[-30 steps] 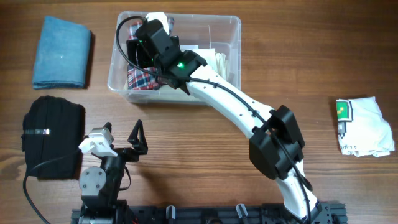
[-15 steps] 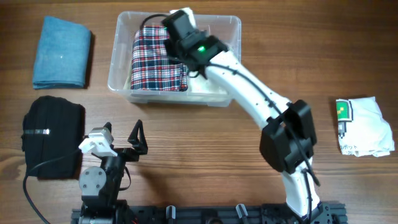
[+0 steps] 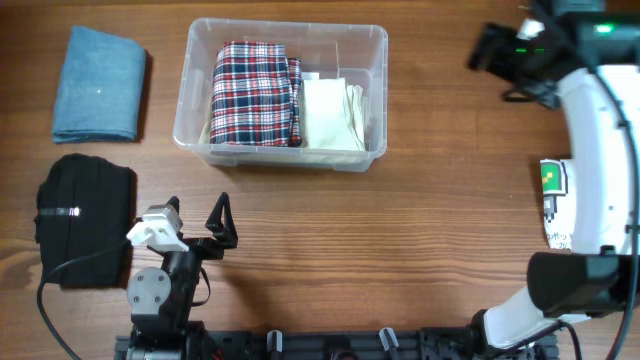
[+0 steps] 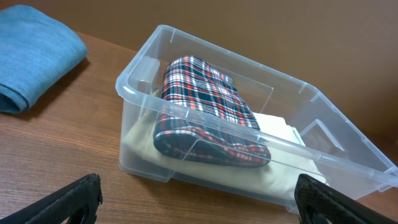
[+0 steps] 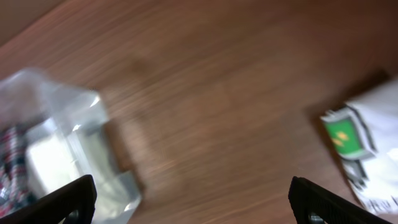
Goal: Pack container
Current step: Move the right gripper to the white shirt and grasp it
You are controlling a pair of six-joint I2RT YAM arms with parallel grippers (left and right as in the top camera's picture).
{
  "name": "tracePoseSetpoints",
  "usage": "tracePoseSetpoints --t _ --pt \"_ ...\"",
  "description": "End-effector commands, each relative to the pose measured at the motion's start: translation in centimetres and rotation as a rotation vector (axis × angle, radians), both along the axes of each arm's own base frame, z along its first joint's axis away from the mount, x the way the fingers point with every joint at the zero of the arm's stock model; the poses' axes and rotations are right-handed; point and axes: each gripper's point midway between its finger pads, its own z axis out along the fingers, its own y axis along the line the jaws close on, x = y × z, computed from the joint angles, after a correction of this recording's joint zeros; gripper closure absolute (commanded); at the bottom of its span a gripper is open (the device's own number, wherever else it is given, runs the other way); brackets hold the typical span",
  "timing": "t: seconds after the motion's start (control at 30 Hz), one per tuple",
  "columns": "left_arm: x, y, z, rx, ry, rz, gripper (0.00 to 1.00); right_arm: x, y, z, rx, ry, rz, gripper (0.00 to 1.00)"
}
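The clear container stands at the table's back centre. Inside lie a folded red, white and navy plaid cloth on the left and a cream cloth on the right. My right gripper hangs open and empty over bare table to the right of the container, away from it. Its blurred view shows a container corner at the left and a white printed cloth at the right. My left gripper rests open near the front edge. In its view the container holds the plaid cloth on the cream one.
A folded blue cloth lies at the back left and a folded black cloth at the front left. The white cloth with a green print lies at the right edge, partly under my right arm.
My right gripper let go of the plaid cloth in the container, rose out and swung far to the right. The left arm has not moved.
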Motion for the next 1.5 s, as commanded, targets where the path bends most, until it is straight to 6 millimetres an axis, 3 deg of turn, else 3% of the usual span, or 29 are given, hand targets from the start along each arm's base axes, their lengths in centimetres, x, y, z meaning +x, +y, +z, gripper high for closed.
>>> tracePoseSetpoints --t 0.0,0.1,0.17,0.27,0.4,0.5,0.57,0.67,0.8,1.0,1.3,1.4,1.47 --pt "0.0 0.0 -0.1 0.017 -0.006 -0.001 0.0 -2.3 -6.6 -2.8 0.06 0.087 -0.242 0.0" --pt "0.0 0.0 -0.1 0.017 -0.006 -0.001 0.0 -6.1 -12.7 -6.5 0.009 0.203 -0.413 0.0" --pt "0.0 0.0 -0.1 0.017 -0.006 -0.001 0.0 -8.8 -15.1 -9.1 -0.088 0.305 -0.458 0.0" --pt "0.0 0.0 -0.1 0.017 -0.006 -0.001 0.0 -11.5 -16.4 -12.4 -0.24 0.433 -0.465 0.01" --pt "0.0 0.0 -0.1 0.017 -0.006 -0.001 0.0 -11.6 -16.9 -14.4 -0.395 0.45 -0.444 0.01" --pt "0.0 0.0 -0.1 0.017 -0.006 -0.001 0.0 -8.7 -17.5 -15.1 -0.458 0.414 -0.286 0.05" --pt "0.0 0.0 -0.1 0.017 -0.006 -0.001 0.0 -6.2 -16.7 -15.8 -0.516 0.404 -0.107 0.09" --pt "0.0 0.0 -0.1 0.017 -0.006 -0.001 0.0 -5.0 -15.4 -17.5 -0.515 0.424 -0.016 0.08" --pt "0.0 0.0 -0.1 0.017 -0.006 -0.001 0.0 -6.2 -13.8 -21.0 -0.483 0.562 0.056 0.08" --pt "0.0 0.0 -0.1 0.017 -0.006 -0.001 0.0 -8.0 -14.8 -23.7 -0.519 0.705 0.07 0.07" --pt "0.0 0.0 -0.1 0.017 -0.006 -0.001 0.0 -10.8 -19.7 -23.6 -0.506 0.744 -0.087 0.13" --pt "0.0 0.0 -0.1 0.017 -0.006 -0.001 0.0 -10.7 -20.0 -23.7 -0.504 0.731 -0.099 0.21" --pt "0.0 0.0 -0.1 0.017 -0.006 -0.001 0.0 -10.5 -19.9 -23.8 -0.498 0.722 -0.103 0.34"
